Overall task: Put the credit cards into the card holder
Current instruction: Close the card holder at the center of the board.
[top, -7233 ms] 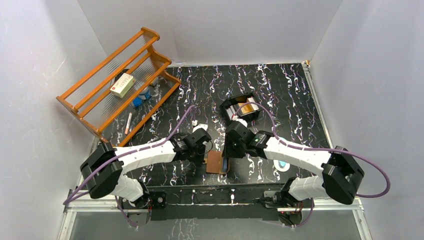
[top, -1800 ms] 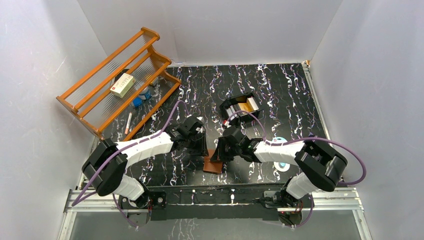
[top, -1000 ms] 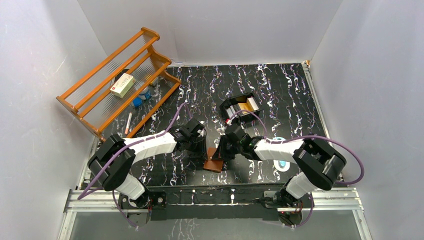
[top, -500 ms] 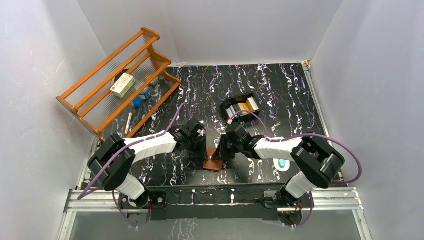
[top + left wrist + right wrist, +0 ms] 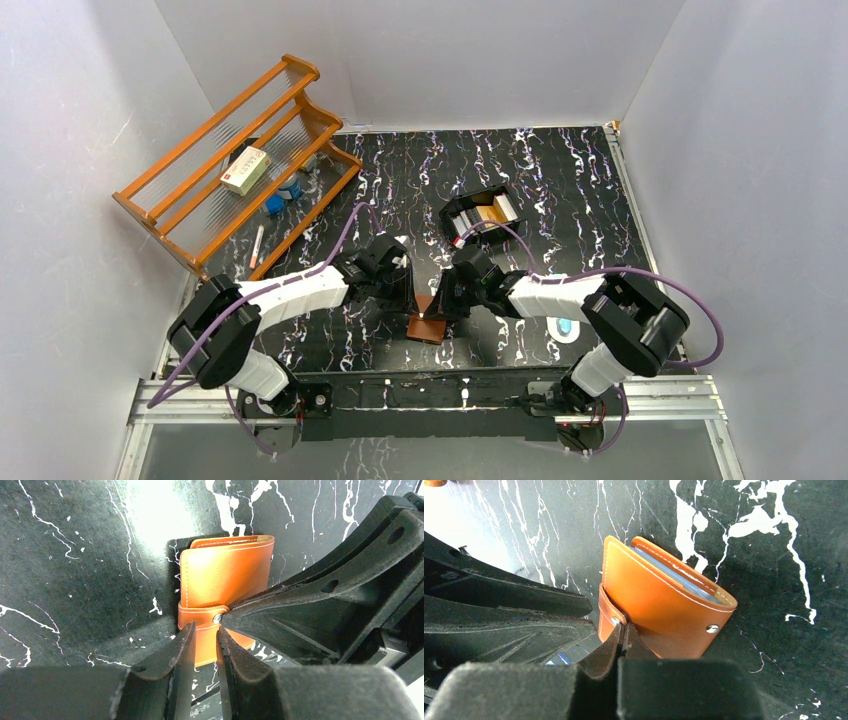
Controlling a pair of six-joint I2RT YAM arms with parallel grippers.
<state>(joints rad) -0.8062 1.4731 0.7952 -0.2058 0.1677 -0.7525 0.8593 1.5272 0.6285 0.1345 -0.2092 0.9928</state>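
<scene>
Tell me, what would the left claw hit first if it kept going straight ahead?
Probably the snap strap of the card holder, just past its tips; the right claw pinches that strap alongside.

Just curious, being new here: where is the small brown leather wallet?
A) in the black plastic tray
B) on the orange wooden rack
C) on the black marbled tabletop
C: the small brown leather wallet rests on the black marbled tabletop, near its front edge.
</scene>
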